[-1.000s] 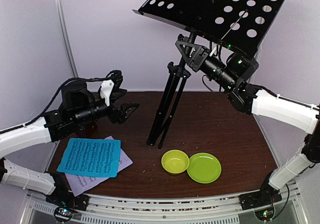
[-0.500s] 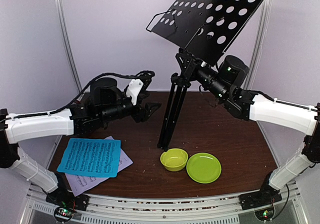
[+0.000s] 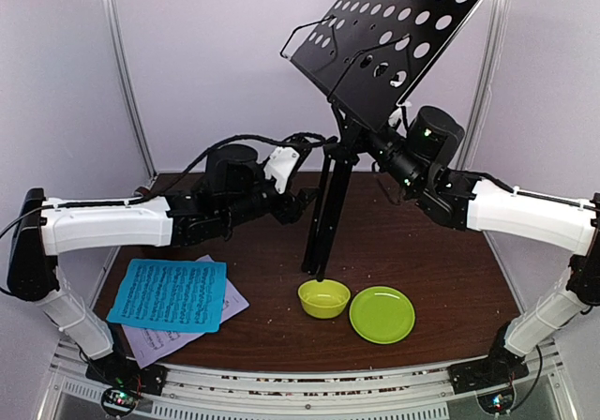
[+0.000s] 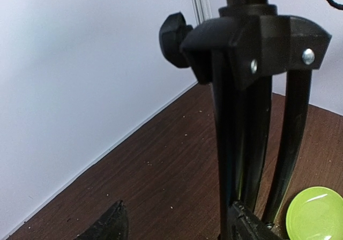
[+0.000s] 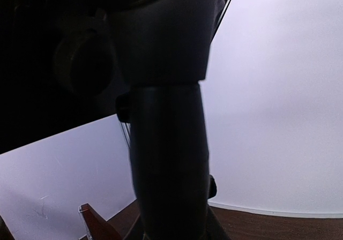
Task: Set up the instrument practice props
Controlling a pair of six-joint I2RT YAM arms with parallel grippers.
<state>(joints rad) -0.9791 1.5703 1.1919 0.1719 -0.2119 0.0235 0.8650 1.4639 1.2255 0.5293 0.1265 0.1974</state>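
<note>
Leaning over brown table (image 3: 441, 251), music stand (image 3: 330, 204), specks (image 4: 185, 134) perhaps crumbs, pale walls (image 3: 206, 54)

One stand (image 3: 329, 198), seemingly two sheets (image 3: 169, 294), one bowl (image 3: 323, 298), one plate (image 3: 382, 314).

Stand (image 3: 324, 223) behind bowl (image 3: 323, 298), plate (image 3: 382, 314) right, sheets (image 3: 169, 294) left

Your top view is bright, even and sharp; the wall post (image 3: 124, 64) bows near the left edge. Your left wrist view shows the music stand (image 4: 257, 42) sharply; the right wrist view leaves it a dark silhouette against a bright wall (image 5: 278, 90).
</note>
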